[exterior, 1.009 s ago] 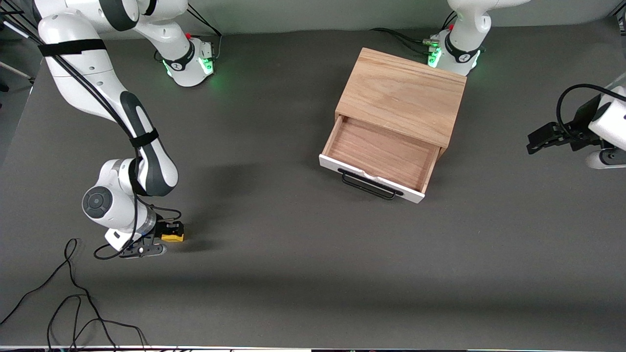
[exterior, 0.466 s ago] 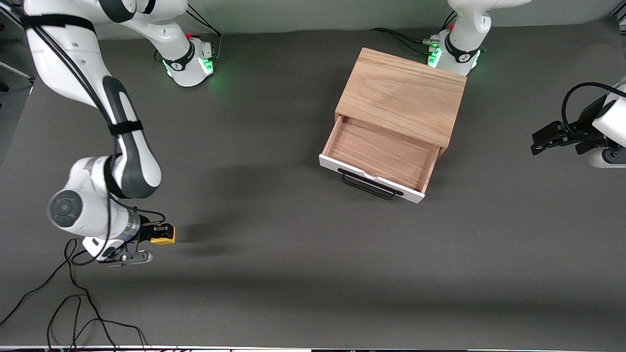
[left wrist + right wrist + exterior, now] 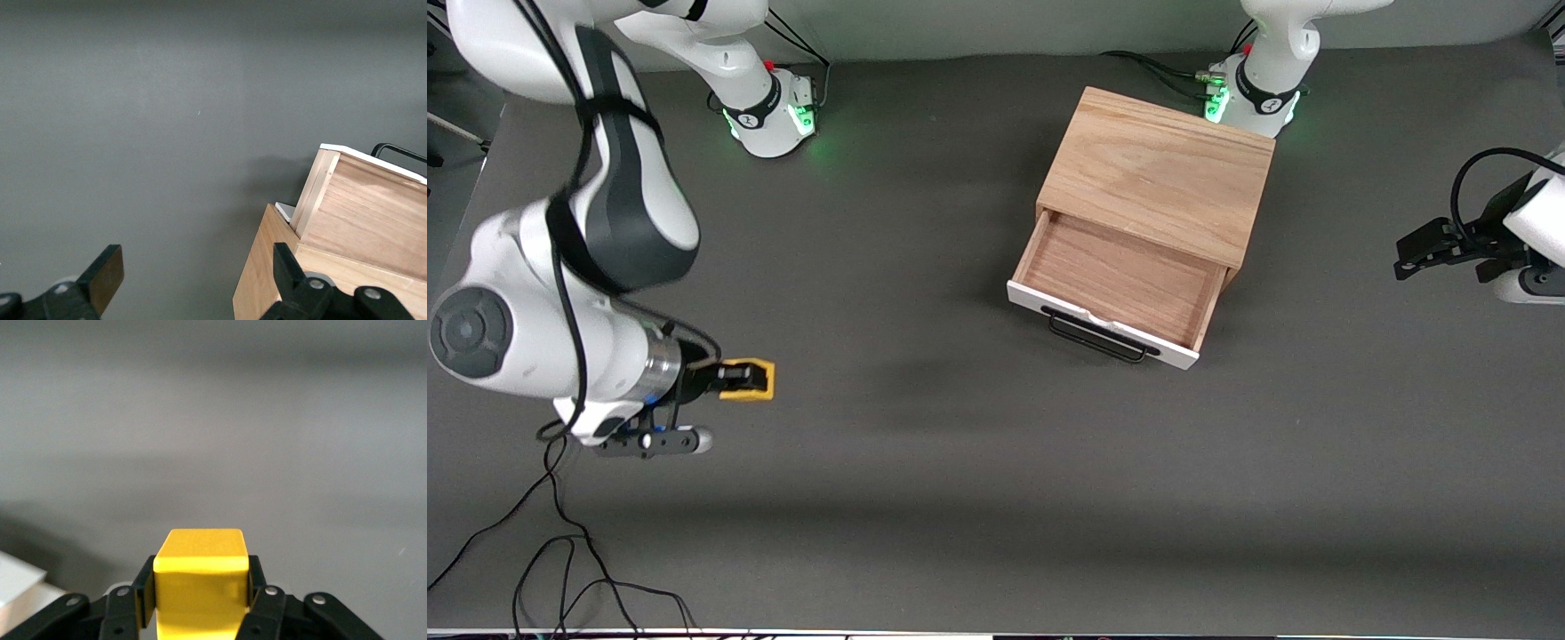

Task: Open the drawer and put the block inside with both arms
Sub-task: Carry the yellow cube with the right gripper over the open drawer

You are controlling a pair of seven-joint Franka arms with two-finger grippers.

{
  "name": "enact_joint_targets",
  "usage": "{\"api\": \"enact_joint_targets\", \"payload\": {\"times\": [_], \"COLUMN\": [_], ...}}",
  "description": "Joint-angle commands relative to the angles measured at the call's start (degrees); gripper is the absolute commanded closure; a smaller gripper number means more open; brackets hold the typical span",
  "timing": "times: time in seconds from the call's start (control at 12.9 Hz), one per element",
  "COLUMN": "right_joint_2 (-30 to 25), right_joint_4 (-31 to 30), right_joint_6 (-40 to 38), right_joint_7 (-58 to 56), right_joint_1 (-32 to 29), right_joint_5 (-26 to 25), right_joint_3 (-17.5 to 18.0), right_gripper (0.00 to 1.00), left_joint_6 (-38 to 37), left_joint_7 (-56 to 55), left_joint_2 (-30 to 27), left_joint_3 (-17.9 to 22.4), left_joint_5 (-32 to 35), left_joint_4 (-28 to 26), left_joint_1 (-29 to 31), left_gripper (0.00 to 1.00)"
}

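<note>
A dark grey matte bench [image 3: 960, 498] fills the scene, with a pale wall strip along its edge by the green-lit robot bases and loose black cables [image 3: 560, 569] trailing at the right arm's end, nearest the front camera. The right tool [image 3: 740, 380] is raised over bare bench at the right arm's end, its fingers closed on the small bright yellow cube block [image 3: 751, 380] [image 3: 200, 583]. The light oak box cabinet [image 3: 1160, 173] stands toward the left arm's end, its shallow light-wood drawer [image 3: 1120, 280] with white front panel and black wire handle [image 3: 1098, 338] pulled out and holding nothing. The left tool [image 3: 1427, 249] waits at the left arm's end of the bench, fingers [image 3: 103, 277] spread wide and holding nothing.
</note>
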Motion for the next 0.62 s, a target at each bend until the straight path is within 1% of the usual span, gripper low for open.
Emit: {"api": "enact_joint_targets", "payload": {"times": [0.0, 0.08, 0.16, 0.23, 0.31, 0.54], "right_joint_2": [-0.32, -0.42, -0.42, -0.16, 0.28, 2.56], "right_joint_4": [3.93, 3.93, 3.93, 4.02, 4.11, 4.02], "right_joint_6": [-3.97, -3.98, -3.80, -3.10, -1.97, 4.53], "right_joint_7": [12.55, 17.65, 22.40, 26.89, 30.41, 39.74], "right_joint_1": [-0.05, -0.05, 0.21, 1.61, 3.80, 10.31], "right_joint_5": [0.41, 0.14, -0.21, -1.95, -3.97, -4.78], "right_joint_3": [8.07, 11.85, 15.63, 18.19, 19.52, 19.80], "right_gripper": [0.69, 0.69, 0.69, 0.69, 0.69, 0.69], "left_joint_6": [0.38, 0.38, 0.38, 0.38, 0.38, -0.14], "left_joint_7": [0.26, 0.35, 0.35, 0.35, 0.35, 0.35], "left_joint_2": [-0.47, -0.47, -0.47, -0.47, -0.47, -0.47], "left_joint_3": [1.57, 3.57, 4.38, 4.39, 4.30, 4.30], "left_joint_5": [0.28, 0.37, 0.37, 0.37, 0.37, 0.37], "left_joint_4": [-0.43, -0.43, -0.34, -0.34, -0.43, -0.43], "left_joint_1": [-3.34, -4.84, -5.64, -5.64, -5.47, -5.47], "left_gripper": [0.00, 0.00, 0.00, 0.00, 0.00, 0.00]}}
